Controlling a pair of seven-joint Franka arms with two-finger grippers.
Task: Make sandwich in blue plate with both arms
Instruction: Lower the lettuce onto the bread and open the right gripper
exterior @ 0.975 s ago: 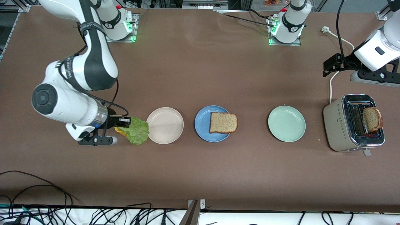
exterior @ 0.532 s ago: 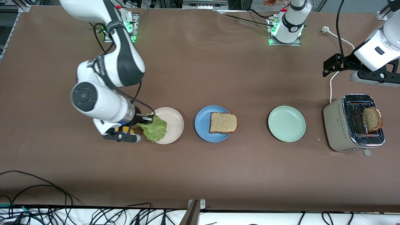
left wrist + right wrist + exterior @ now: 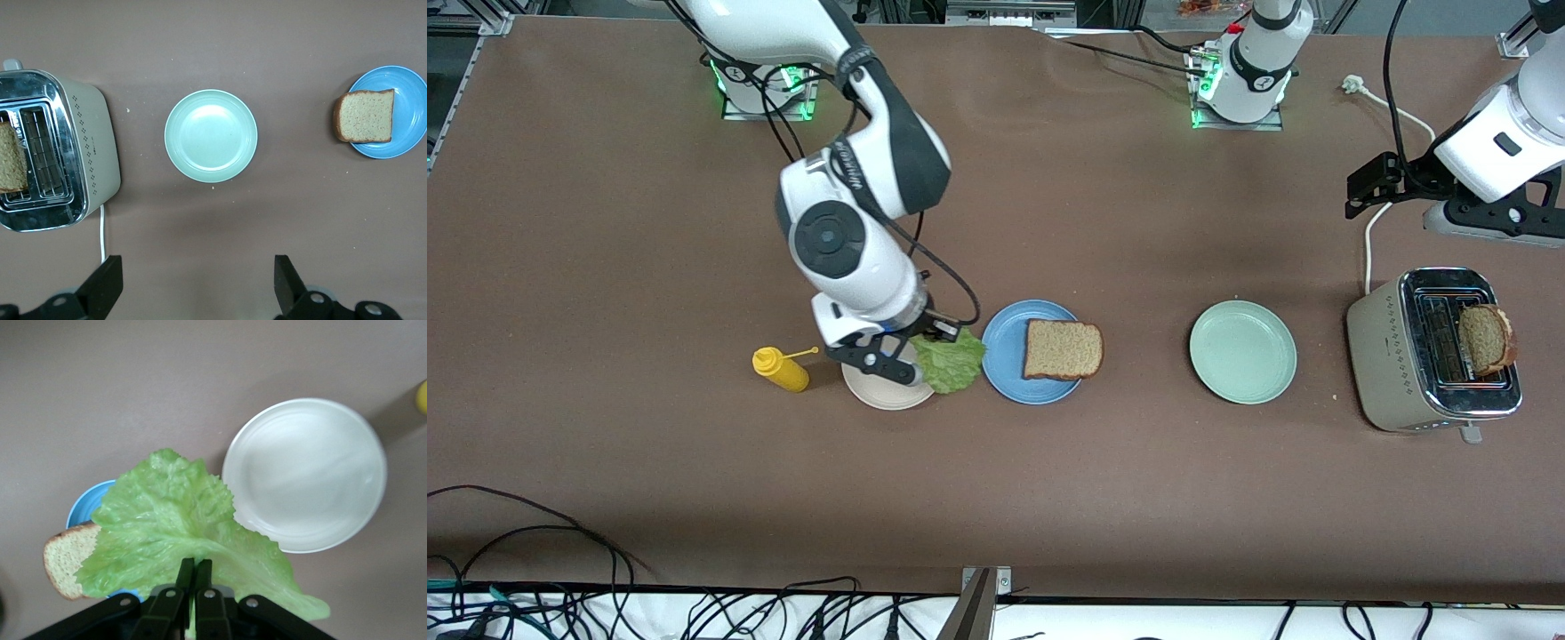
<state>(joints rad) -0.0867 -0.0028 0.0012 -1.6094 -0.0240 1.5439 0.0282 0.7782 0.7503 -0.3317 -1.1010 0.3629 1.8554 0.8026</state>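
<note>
The right gripper [image 3: 194, 577] is pinched shut on the lettuce leaf [image 3: 950, 363], over the gap between cream plate [image 3: 880, 393] and blue plate [image 3: 1003, 356], which holds one bread slice [image 3: 1062, 349]. The left gripper [image 3: 193, 283] waits, fingers wide apart and empty, above the table near the toaster [image 3: 1430, 352].

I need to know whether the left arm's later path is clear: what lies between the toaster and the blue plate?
Only the mint-green plate, empty, sits between the toaster and the blue plate; front view.
</note>
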